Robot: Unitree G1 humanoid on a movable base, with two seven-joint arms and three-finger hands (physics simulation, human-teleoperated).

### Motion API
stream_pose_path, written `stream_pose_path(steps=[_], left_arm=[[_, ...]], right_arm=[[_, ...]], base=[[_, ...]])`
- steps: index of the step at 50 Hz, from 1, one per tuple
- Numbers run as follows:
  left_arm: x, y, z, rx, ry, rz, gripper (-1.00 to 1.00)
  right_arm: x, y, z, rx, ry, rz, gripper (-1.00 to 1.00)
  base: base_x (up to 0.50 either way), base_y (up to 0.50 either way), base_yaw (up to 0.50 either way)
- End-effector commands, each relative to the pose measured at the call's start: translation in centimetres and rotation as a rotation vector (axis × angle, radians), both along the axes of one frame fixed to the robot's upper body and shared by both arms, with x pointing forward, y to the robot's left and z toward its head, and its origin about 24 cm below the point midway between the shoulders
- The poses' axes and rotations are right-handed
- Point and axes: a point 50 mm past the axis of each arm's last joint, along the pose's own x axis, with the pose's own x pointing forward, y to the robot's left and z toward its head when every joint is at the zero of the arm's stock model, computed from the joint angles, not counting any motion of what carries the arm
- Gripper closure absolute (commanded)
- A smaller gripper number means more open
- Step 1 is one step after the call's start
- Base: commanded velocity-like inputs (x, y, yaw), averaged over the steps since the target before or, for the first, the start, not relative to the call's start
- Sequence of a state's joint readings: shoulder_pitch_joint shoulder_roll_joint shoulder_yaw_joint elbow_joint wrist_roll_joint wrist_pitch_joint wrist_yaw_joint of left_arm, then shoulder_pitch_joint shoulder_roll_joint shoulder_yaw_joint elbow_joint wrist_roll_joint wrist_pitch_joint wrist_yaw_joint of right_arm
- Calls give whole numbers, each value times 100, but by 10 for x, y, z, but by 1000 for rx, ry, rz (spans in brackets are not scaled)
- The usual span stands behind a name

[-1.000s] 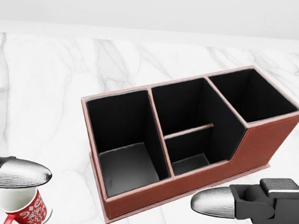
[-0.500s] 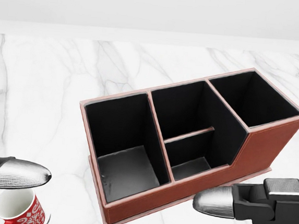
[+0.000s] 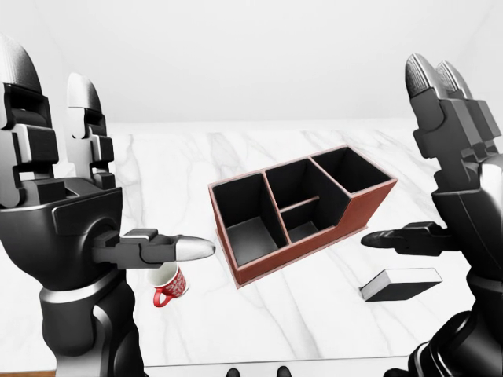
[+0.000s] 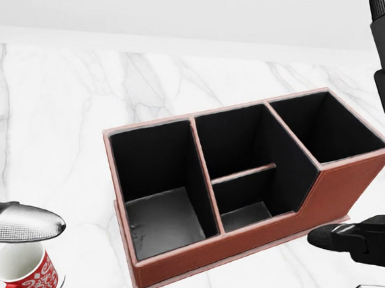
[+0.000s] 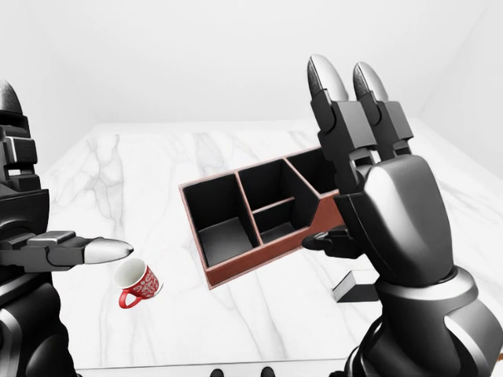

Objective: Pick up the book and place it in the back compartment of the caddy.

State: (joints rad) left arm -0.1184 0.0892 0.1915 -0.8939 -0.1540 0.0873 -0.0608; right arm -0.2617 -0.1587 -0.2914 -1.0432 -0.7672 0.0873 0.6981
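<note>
White marble bench (image 3: 314, 314) is seen to fill all three views, and everything is carried on it. Near its middle a brown caddy (image 3: 357, 214) with black compartments is set at an angle; all of its compartments are seen to be empty. Both hands are raised above the bench, one on each side of the caddy. The left hand (image 3: 75, 200) is held up at the left of the left-eye view, its fingers (image 3: 82, 102) spread and released, with nothing grasped. The right hand (image 5: 377, 204) is likewise raised at the right, fingers extended upward and released, nothing held. The book (image 3: 401, 284) is laid flat on the bench, just right of the caddy and below the right hand, apart from both. A red-and-white cup (image 3: 169, 284) is tipped on its side near the caddy's left end.
</note>
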Motion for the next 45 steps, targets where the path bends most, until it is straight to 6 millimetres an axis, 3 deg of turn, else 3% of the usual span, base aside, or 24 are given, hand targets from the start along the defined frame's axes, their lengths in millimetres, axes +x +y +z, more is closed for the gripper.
stream_pose_path(steps=[1, 45], left_arm=[[0, 0, 1, 0, -5, 1, -100], [3, 0, -2, 3, 15, 1, -100]], right_arm=[[-1, -12, 4, -39, -31, -226, -100], [-7, -35, -14, -89, 95, -352, -100]], base=[[0, 0, 0], [0, 0, 0]])
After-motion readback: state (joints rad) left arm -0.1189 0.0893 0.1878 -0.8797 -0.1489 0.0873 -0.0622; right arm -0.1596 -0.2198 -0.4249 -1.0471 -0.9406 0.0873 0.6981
